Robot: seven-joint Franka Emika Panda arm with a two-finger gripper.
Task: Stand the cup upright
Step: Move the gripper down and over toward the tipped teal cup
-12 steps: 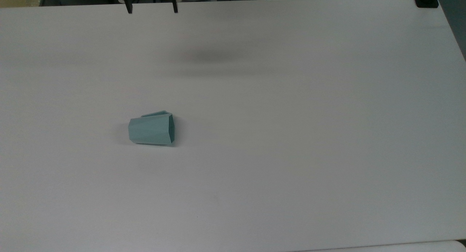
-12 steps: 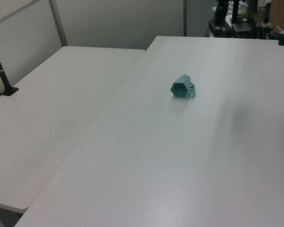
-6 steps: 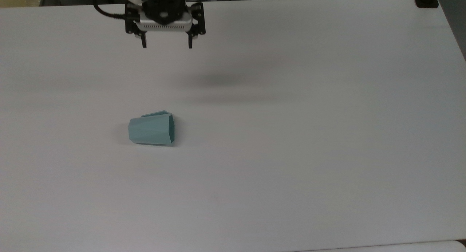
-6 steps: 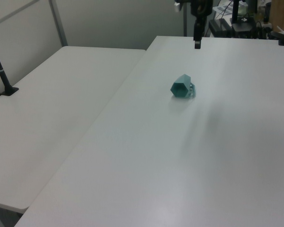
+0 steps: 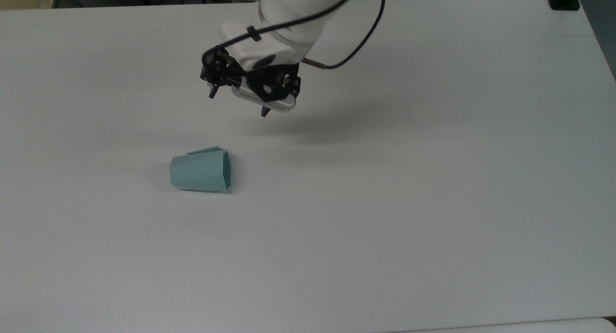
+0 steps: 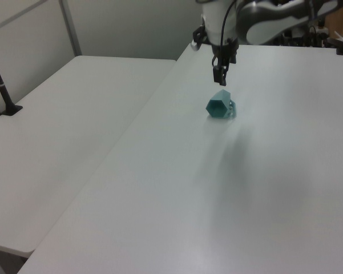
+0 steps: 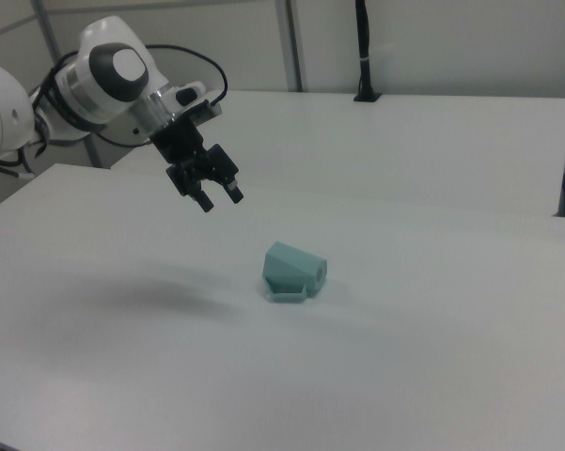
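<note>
The pale teal-blue cup lies on its side on the white table, its faceted wall tapering toward the top view's left and its mouth toward the top view's right. The cup shows its open hexagonal mouth in the left view. In the right view the cup rests with a flat side down. My gripper hangs open in the air above the table, beyond the cup and a little to the top view's right, with nothing between its fingers. The gripper is well clear of the cup; in the left view the gripper sits just above it.
A second white table adjoins along the left view's left side. A black post stands on it. A black mount sits at the top view's upper right corner. A cable loops off the arm.
The arm has come down from the far table edge toward the cup and turned its wrist. The cup has not moved.
</note>
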